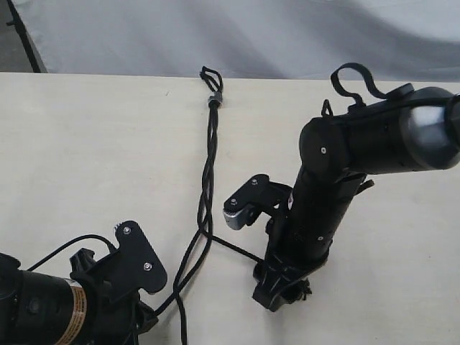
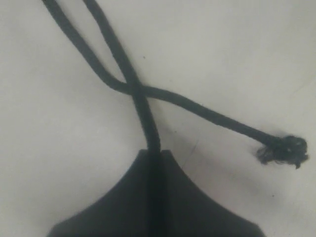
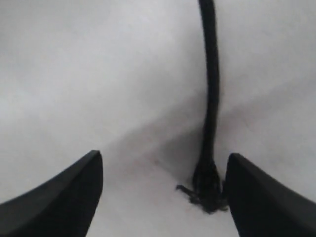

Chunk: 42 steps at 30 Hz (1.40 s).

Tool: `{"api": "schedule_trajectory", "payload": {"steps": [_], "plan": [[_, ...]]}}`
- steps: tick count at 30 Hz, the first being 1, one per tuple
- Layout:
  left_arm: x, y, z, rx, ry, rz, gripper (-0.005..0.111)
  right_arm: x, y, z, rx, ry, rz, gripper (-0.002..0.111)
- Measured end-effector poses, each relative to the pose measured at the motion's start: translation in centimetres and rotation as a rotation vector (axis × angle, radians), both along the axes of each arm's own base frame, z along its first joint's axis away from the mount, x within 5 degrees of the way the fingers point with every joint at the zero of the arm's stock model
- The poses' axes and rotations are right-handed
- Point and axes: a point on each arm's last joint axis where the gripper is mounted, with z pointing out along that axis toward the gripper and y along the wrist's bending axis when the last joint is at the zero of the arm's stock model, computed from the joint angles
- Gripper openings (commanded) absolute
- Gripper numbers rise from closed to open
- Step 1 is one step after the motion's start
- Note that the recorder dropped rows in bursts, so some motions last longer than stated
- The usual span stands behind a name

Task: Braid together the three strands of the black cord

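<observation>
The black cord (image 1: 209,144) lies down the table from its loop (image 1: 210,74) and grey band (image 1: 214,99). Its upper part is twisted together and the three strands (image 1: 192,253) fan out below. My left gripper (image 2: 154,152) is shut on one strand (image 2: 146,116). A second strand (image 2: 207,112) crosses that one and ends in a frayed tip (image 2: 284,149) on the table. My right gripper (image 3: 163,158) is open and low over the table. The third strand (image 3: 212,84) lies loose between its fingers (image 3: 259,195), its frayed tip (image 3: 207,190) beside one of them.
The pale tabletop (image 1: 79,144) spreads on both sides of the cord. The left arm (image 1: 50,305) fills the near left corner. The right arm (image 1: 338,180) stands over the right half. A grey cloth (image 1: 251,36) hangs behind the far table edge.
</observation>
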Motion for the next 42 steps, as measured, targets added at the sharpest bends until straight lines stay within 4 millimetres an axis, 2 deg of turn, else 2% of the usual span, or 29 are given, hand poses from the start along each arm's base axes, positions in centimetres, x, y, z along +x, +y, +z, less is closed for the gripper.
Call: {"api": "schedule_trajectory", "payload": {"steps": [3,5,9,14,18,31,33,38,42], "plan": [[0.0,0.0,0.0,0.000,0.000,0.000,0.001,-1.7,1.5,2.2,0.079,-0.046,0.035,0.067],[0.0,0.0,0.0,0.000,0.000,0.000,0.001,-3.0,2.7,2.8,0.130,-0.085,0.065,0.067],[0.0,0.0,0.0,0.001,-0.001,-0.002,0.001,-5.2,3.8,1.6,0.173,-0.128,0.056,0.067],[0.0,0.0,0.0,0.001,-0.001,-0.002,0.001,-6.8,4.1,0.2,0.231,-0.162,-0.036,0.067],[0.0,0.0,0.0,0.002,-0.002,-0.006,0.001,-7.9,4.7,-0.2,0.283,-0.128,-0.132,0.067],[0.0,0.0,0.0,0.004,-0.004,-0.009,0.002,-7.5,5.3,0.1,0.345,-0.179,-0.198,0.067],[0.0,0.0,0.0,0.004,-0.004,-0.009,0.007,-7.5,5.3,0.1,0.345,-0.179,-0.198,0.067],[0.0,0.0,0.0,0.004,-0.004,-0.009,0.043,-7.5,5.3,0.1,0.346,-0.181,-0.199,0.067],[0.0,0.0,0.0,0.002,-0.002,-0.005,0.055,-7.5,5.3,0.1,0.344,-0.177,-0.195,0.067]]}}
